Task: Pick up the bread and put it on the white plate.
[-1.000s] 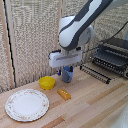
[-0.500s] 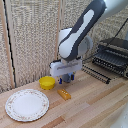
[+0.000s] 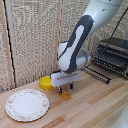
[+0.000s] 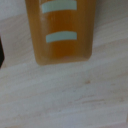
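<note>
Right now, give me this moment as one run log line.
gripper: low over bread, open | bread: on table | white dish: empty

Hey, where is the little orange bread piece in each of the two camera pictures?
Exterior view: the bread lies on the wooden table, low in the middle of the picture, right under the hand.
Wrist view: the bread fills the upper middle, close up.
Shared landmark: the pale wooden table.

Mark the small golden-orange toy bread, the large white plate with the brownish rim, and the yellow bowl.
golden-orange toy bread (image 4: 62, 37), wrist view, middle of its top face
white plate (image 3: 10, 100), exterior view, patterned rim at that view's left
yellow bowl (image 3: 45, 83), exterior view, its visible side wall
</note>
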